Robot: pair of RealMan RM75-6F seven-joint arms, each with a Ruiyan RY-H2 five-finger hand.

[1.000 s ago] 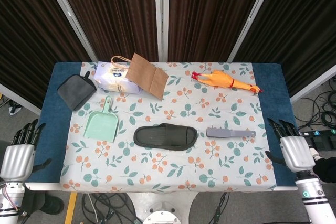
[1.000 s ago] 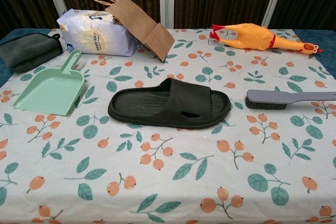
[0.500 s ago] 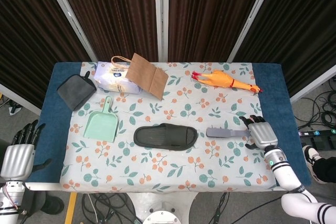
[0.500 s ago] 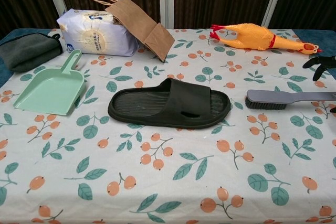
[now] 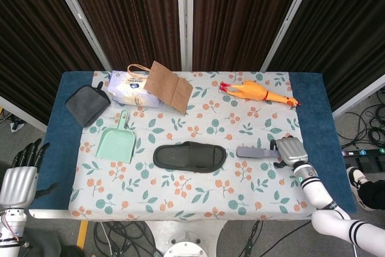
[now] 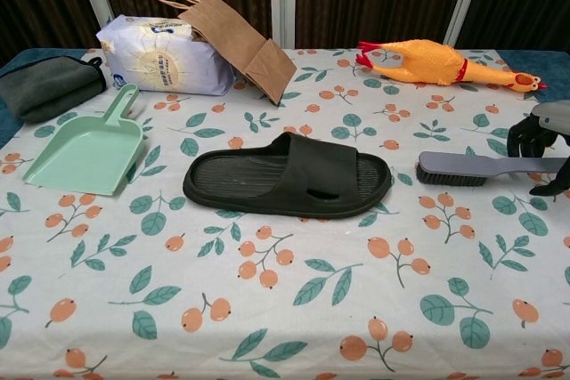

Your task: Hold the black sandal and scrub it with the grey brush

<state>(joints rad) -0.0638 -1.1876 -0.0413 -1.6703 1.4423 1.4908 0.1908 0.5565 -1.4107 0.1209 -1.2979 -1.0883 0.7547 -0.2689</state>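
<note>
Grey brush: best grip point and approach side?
Take the grey brush by its long flat handle, coming from the table's right edge, where the right hand is already down at it. The bristle head points toward the black sandal, so the handle end is the free one. A top-down wrap probably suits, since it lies flat.

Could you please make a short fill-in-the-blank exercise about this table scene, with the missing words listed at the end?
1. The black sandal lies between the grey brush and the green ____.
2. The right robot hand is at the ____ end of the brush.
3. The yellow rubber ____ lies at the table's far side.
4. The brown paper bag leans on a white ____.

Missing words: dustpan; handle; chicken; packet
</note>
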